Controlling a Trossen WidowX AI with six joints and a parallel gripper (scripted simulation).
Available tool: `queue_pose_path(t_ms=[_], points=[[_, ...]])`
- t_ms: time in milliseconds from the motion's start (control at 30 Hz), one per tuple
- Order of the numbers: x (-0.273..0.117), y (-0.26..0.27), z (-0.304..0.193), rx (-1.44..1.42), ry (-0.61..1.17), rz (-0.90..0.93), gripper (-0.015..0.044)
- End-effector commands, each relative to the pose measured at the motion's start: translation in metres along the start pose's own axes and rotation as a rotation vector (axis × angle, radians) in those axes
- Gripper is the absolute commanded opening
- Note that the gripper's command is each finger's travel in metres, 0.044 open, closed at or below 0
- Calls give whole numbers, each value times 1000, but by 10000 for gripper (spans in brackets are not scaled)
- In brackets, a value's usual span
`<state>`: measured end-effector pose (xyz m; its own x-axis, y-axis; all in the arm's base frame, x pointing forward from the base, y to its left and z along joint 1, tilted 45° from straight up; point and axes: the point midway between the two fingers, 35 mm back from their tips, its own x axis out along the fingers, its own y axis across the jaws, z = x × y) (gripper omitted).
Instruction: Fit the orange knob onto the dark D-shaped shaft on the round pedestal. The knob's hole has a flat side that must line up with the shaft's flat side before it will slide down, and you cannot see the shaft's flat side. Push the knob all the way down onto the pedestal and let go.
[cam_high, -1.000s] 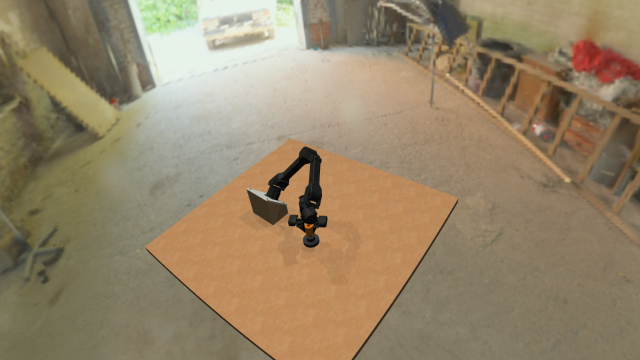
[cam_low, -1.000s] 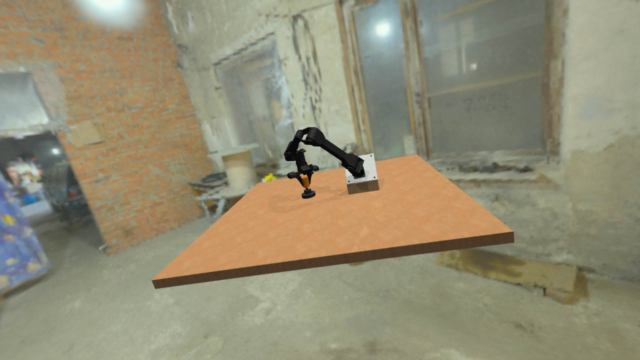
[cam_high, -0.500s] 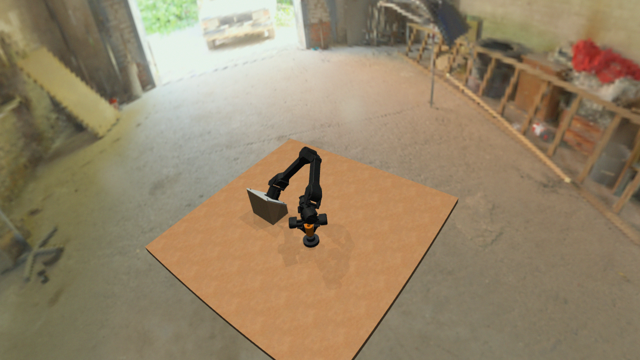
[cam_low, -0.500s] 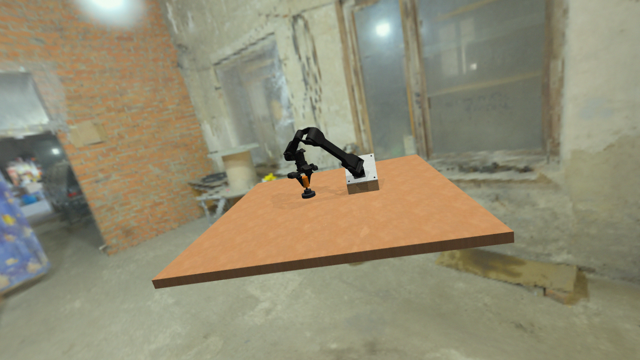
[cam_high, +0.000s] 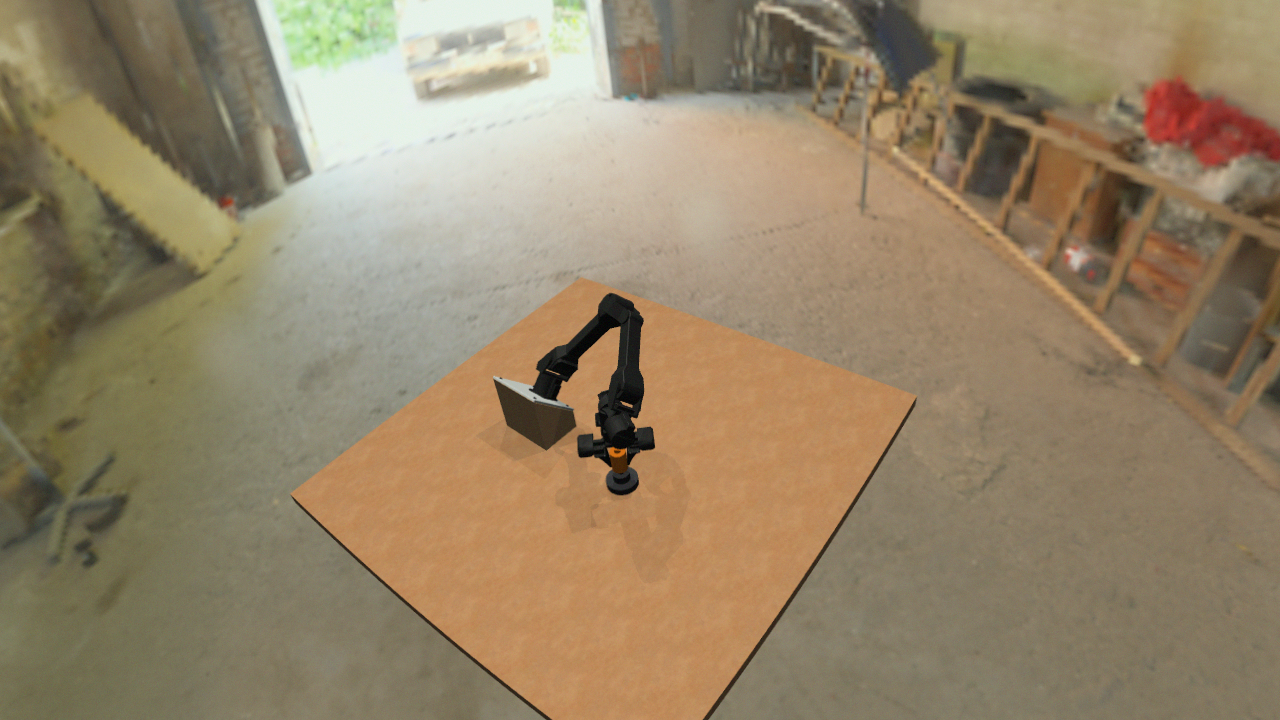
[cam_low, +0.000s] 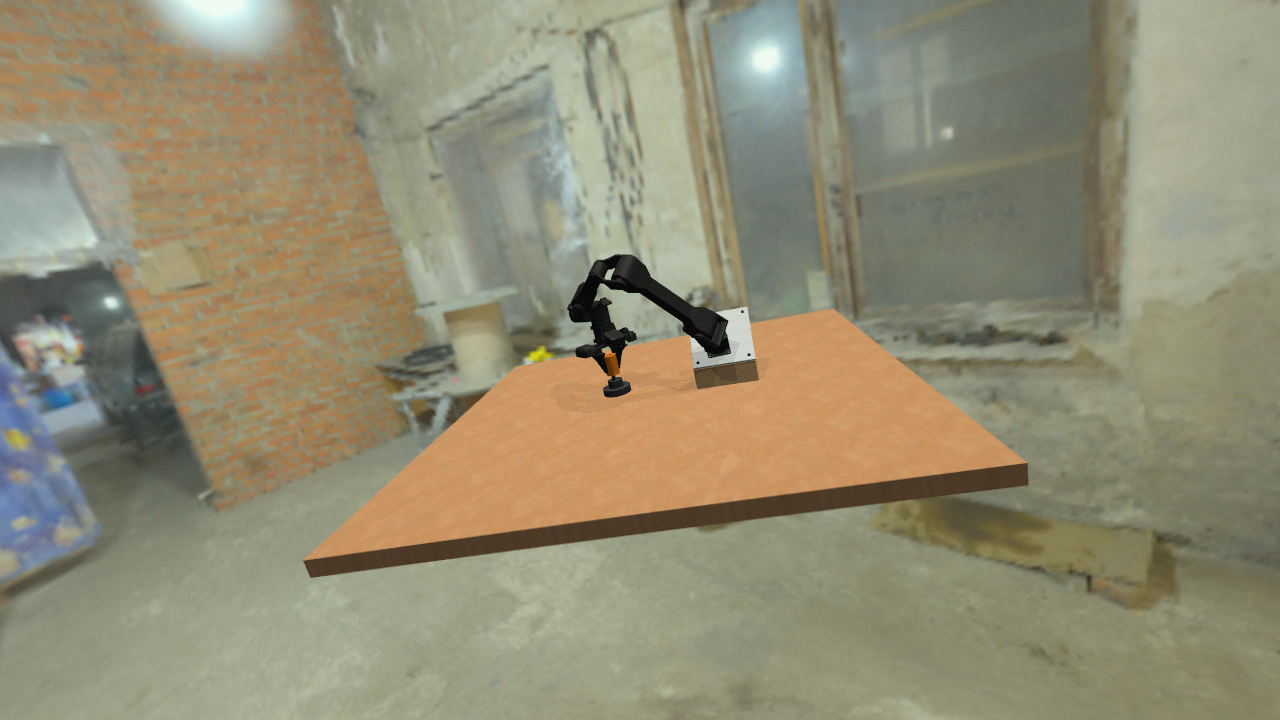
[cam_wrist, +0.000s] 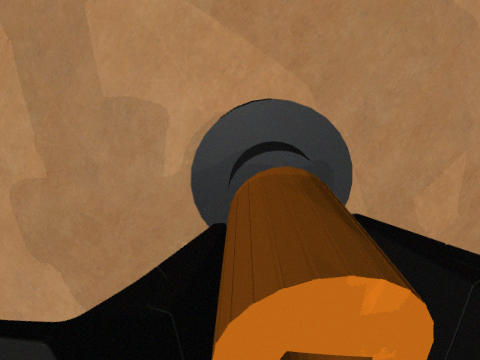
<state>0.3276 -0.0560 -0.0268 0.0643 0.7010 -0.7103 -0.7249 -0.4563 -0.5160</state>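
The orange knob (cam_high: 618, 461) (cam_low: 612, 363) (cam_wrist: 300, 230) stands roughly upright over the round dark pedestal (cam_high: 622, 486) (cam_low: 616, 391) (cam_wrist: 270, 117). My gripper (cam_high: 618, 463) (cam_low: 612, 368) (cam_wrist: 286, 231) is shut on the knob, with a black finger on each side of it. The knob's lower end is right above the pedestal's raised middle. A short dark part shows between the knob and the wide base in the exterior view. The shaft is hidden, and I cannot tell whether the knob's lower end is around its tip. Part of an opening shows in the knob's top face in the wrist view.
The arm's base sits on a tilted block with a light top plate (cam_high: 505, 386) (cam_low: 741, 333), a short way from the pedestal. All stand on the square brown table top (cam_high: 760, 429) (cam_low: 680, 447). The arm's shadows fall around the pedestal.
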Motion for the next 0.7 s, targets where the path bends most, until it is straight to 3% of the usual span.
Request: queue_pose_path(t_ms=[0, 367, 667], points=[[1, 0, -1, -5, 1, -2, 0], [-5, -1, -2, 20, 1, -2, 0], [-4, 0, -2, 481, 1, -2, 0]])
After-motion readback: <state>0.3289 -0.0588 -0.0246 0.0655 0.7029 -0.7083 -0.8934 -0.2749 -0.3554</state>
